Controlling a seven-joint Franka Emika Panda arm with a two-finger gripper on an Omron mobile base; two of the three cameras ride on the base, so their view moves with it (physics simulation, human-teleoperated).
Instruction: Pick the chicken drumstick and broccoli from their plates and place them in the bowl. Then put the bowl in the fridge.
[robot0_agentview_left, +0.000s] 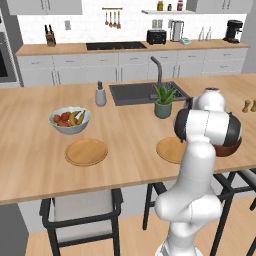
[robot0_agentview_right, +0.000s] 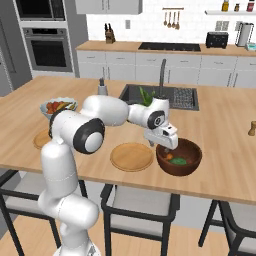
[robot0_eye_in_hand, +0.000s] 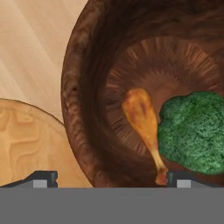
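- Drumstick (robot0_eye_in_hand: 143, 124) and broccoli (robot0_eye_in_hand: 194, 131) lie touching in the brown bowl (robot0_eye_in_hand: 83, 127); hand view shows them close.
- Gripper (robot0_agentview_right: 161, 146) hovers over the bowl's near-left rim, jaws wide apart, holding nothing.
- Plate (robot0_agentview_right: 132, 156) just left of the bowl; second plate (robot0_agentview_left: 86, 151) far left, clearest in the left base view.

In front of you the white arm (robot0_agentview_left: 200, 165) rises from the lower right and hides part of one plate (robot0_agentview_left: 167, 149) and most of the bowl (robot0_agentview_left: 231, 148) on the counter (robot0_agentview_left: 30, 170). To your left lies a second plate (robot0_agentview_left: 86, 152), bare, just below the fruit bowl (robot0_agentview_left: 69, 120). A potted plant (robot0_agentview_left: 163, 101) stands beside the sink (robot0_agentview_left: 135, 93).
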